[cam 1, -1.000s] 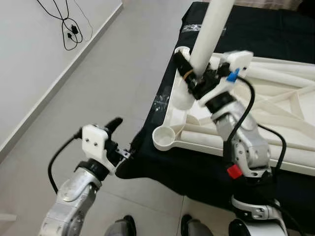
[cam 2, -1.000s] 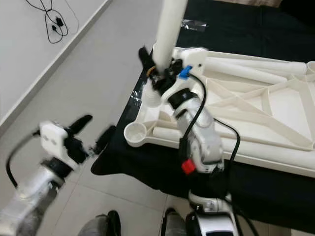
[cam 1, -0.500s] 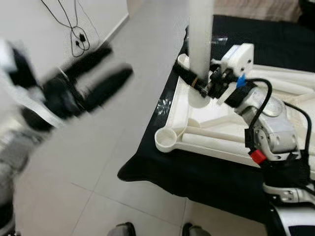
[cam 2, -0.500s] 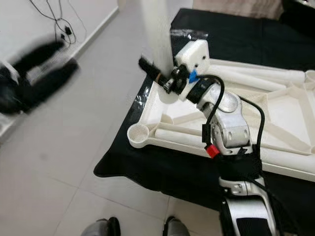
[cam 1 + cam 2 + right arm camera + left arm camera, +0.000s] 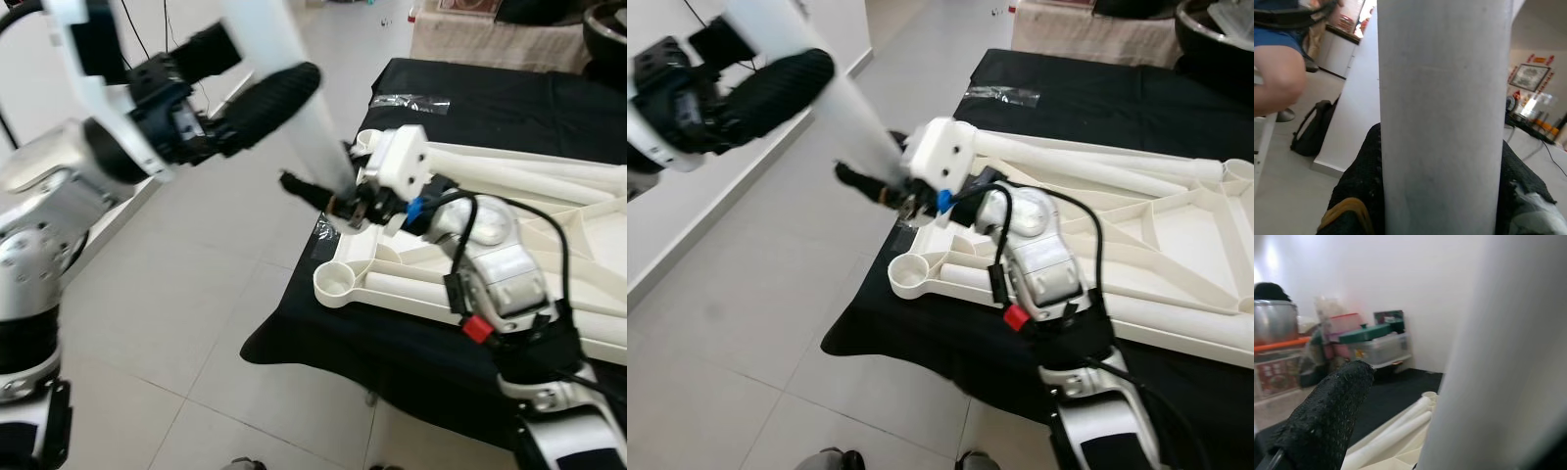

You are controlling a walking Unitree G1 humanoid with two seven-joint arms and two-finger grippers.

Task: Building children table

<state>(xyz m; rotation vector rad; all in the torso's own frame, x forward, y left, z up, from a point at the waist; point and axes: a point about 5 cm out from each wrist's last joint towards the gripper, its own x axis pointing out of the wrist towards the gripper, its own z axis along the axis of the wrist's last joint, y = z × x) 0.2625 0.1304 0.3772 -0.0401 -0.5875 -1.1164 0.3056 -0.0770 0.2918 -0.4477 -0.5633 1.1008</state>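
A white tube-shaped table leg (image 5: 321, 149) slants up and to the left from the near-left corner of the upturned white tabletop frame (image 5: 549, 196). My right gripper (image 5: 328, 196) is shut on the leg's lower end, and black fingers (image 5: 1359, 196) press both sides of the leg (image 5: 1442, 122). My left gripper (image 5: 274, 57) is raised high and open, straddling the leg's upper part. One finger (image 5: 1327, 416) stands apart from the leg (image 5: 1498, 362). An empty round socket (image 5: 336, 281) sits at the frame's front corner.
The frame lies on a black cloth (image 5: 392, 333) spread over a table. Open tiled floor (image 5: 196, 294) stretches to the left, up to the white wall. A seated person's knee (image 5: 1278, 63) and a dark backpack (image 5: 1315, 129) are nearby. Storage boxes (image 5: 1371, 340) stand by a wall.
My left arm has swung up from near table height to the leg's upper part. The leg, upright before, now leans left in my right gripper. The head camera has shifted.
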